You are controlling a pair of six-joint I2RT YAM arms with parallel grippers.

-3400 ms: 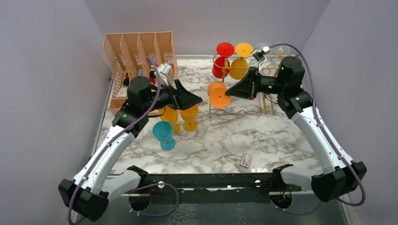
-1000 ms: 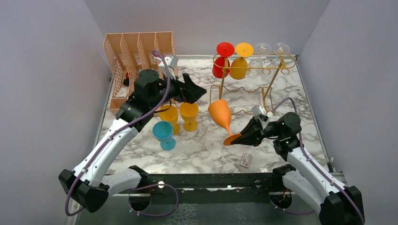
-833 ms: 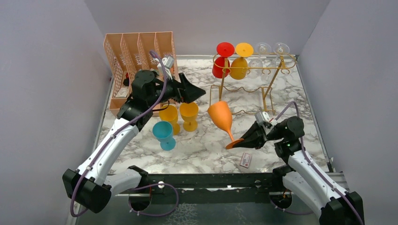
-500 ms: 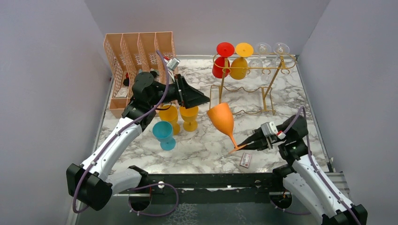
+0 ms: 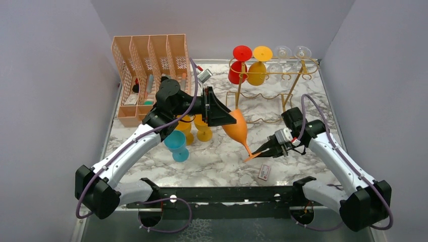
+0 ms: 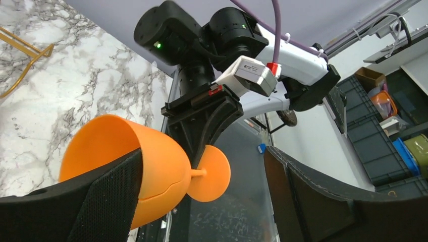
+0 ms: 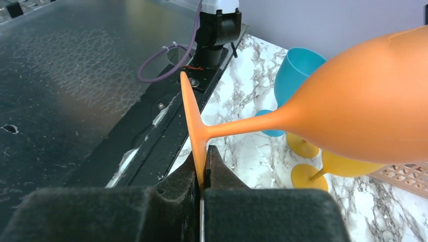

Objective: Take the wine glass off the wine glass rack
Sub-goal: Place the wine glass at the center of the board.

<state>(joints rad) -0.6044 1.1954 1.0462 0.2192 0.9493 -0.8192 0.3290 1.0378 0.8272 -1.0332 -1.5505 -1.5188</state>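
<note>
right gripper (image 7: pixel 202 166) clamped on the orange wine glass (image 5: pixel 237 128) foot, tilted over mid-tabletop (image 5: pixel 217 159), clear of the wine glass rack (image 5: pixel 280 74); left gripper (image 5: pixel 226 115) spread around the bowl, probably for a handover.

You have eight wine glasses in view: one orange glass (image 5: pixel 237 128), one red glass (image 5: pixel 237 70), one amber glass (image 5: pixel 258 70), two clear glasses (image 5: pixel 281 52) (image 5: pixel 303 51), one teal glass (image 5: pixel 175 143) and two yellow glasses (image 5: pixel 182 127) (image 5: pixel 204 133). Four of them hang on the one gold wire rack (image 5: pixel 290 75) toward the far right corner of the table (image 5: pixel 227 161). You also have one peach file organiser (image 5: pixel 126 55) with four slots at the far left corner, and one small flat packet (image 5: pixel 264 172) by the near edge.
</note>
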